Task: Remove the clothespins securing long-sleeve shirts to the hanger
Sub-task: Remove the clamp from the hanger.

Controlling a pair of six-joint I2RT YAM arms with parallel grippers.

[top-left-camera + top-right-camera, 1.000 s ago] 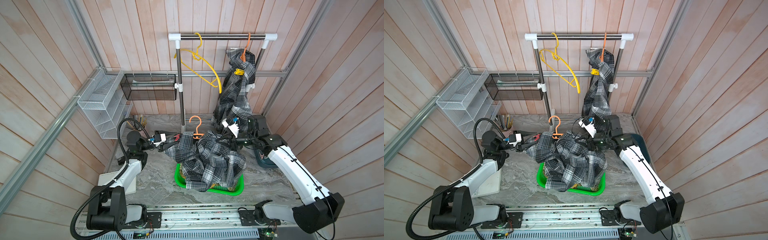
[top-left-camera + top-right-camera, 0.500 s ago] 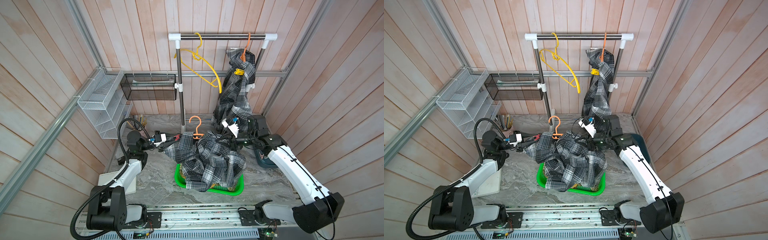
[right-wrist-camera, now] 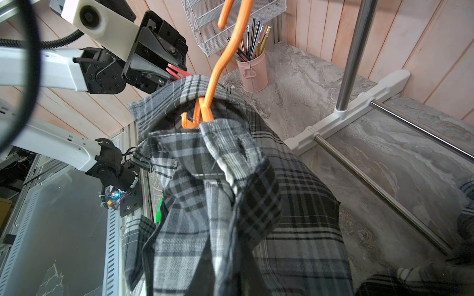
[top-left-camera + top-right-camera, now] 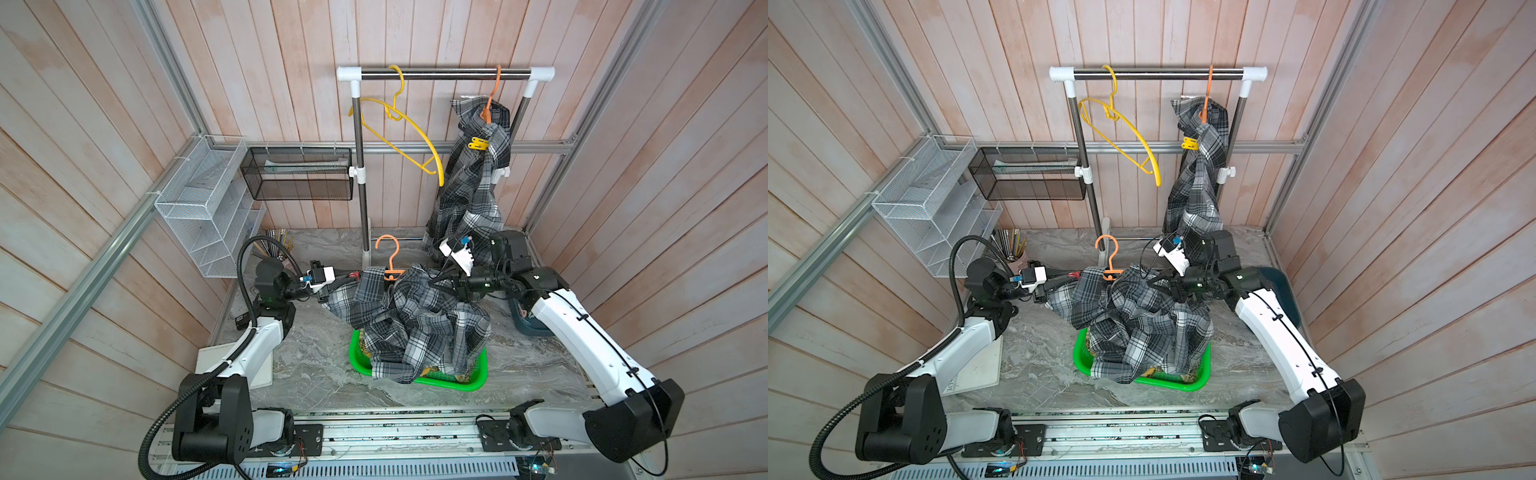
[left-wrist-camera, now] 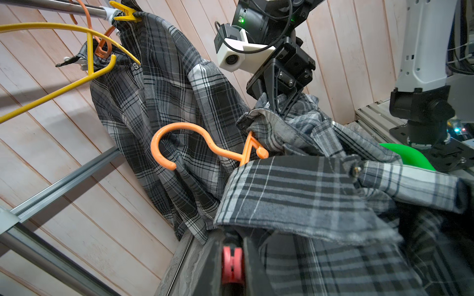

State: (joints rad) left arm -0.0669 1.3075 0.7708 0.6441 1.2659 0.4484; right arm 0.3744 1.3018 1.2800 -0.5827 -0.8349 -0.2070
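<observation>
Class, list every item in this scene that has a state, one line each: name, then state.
left gripper: shut on red clothespin
right gripper: shut on lower shirt
yellow clothespin: clipped to hanging shirt
hanging shirt: on rail, pinned
lower shirt: off rail, draped over green basket
yellow hanger: on rail, empty

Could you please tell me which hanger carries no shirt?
The yellow hanger on the rail: it hangs bare, while the orange hanger beside it carries the hanging shirt and the lower orange hanger the bunched shirt.
</observation>
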